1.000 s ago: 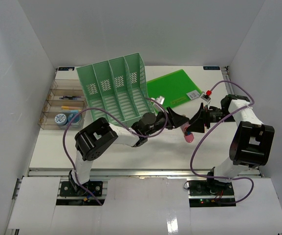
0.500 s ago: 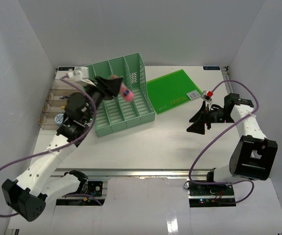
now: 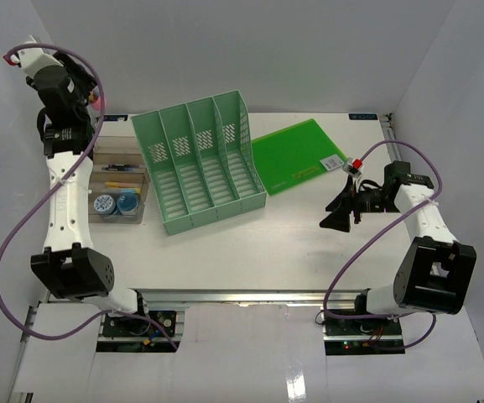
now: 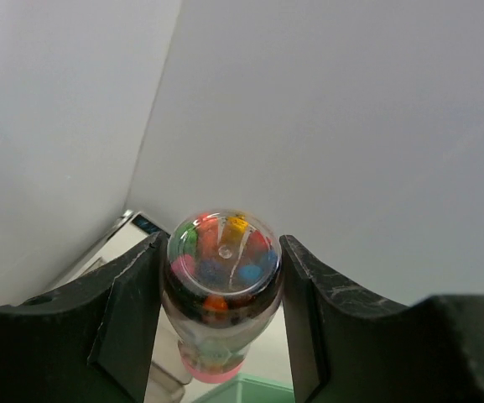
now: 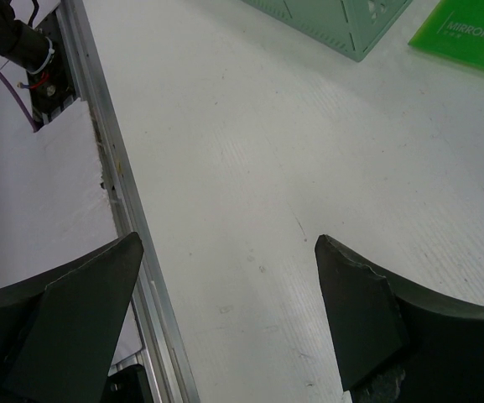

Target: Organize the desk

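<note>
- Desk [image 3: 292, 243], the large flat white rectangular tabletop with thin metal rails along its edges, lies below both my arms and carries everything but the one thing I hold.
- My left pincer [image 4: 221, 243] is raised high above the tabletop's far left corner, close to the white walls.
- It is clamped at a middling width on a clear plastic bottle of mixed coloured beads [image 4: 221, 285], one black finger [image 4: 132, 319] pressed to each side; the bottle's pink end points down and away from the wrist camera.
- My right pincer [image 3: 339, 211] hangs over the right part of the tabletop, about midway between front and back, jaws spread wide with nothing between them.
- A mint-green four-slot plastic file rack [image 3: 204, 164] stands at the far middle.
- A flat bright-green plastic sheet [image 3: 296, 155] lies just right of the rack.
- A clear plastic compartment tray [image 3: 99, 159] sits along the left edge, with blue round tubs [image 3: 116, 203] in its nearest compartment.
</note>
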Controlling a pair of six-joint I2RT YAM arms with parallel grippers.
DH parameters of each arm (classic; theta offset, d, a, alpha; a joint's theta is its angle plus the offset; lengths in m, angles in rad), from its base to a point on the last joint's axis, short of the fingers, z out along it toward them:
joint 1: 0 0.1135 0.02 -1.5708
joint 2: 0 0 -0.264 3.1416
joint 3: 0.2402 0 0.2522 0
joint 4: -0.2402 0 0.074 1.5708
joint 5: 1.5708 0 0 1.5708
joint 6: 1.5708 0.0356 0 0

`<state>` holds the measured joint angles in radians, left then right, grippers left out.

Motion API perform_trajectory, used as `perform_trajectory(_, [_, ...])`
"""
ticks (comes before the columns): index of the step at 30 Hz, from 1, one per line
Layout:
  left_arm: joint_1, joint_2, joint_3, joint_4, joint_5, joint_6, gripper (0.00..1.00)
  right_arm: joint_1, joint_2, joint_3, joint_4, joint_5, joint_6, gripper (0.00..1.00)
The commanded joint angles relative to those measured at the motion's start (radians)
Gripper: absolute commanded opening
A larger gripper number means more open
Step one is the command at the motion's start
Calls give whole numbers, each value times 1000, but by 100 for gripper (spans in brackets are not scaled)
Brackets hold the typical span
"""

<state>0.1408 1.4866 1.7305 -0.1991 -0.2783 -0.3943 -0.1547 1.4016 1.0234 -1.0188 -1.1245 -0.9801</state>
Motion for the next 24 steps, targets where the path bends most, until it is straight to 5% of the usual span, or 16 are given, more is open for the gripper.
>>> perform_trajectory(1, [-9,103,26,-21,-84,109,0,6,-39,-4,30,-3,26,90])
perform_trajectory(10, [-7,340,43,87,-89,196,0,5,-39,-16,40,0,31,90])
perform_trajectory(24, [39,604,113,179,55,56,0,5,-22,-18,40,6,26,90])
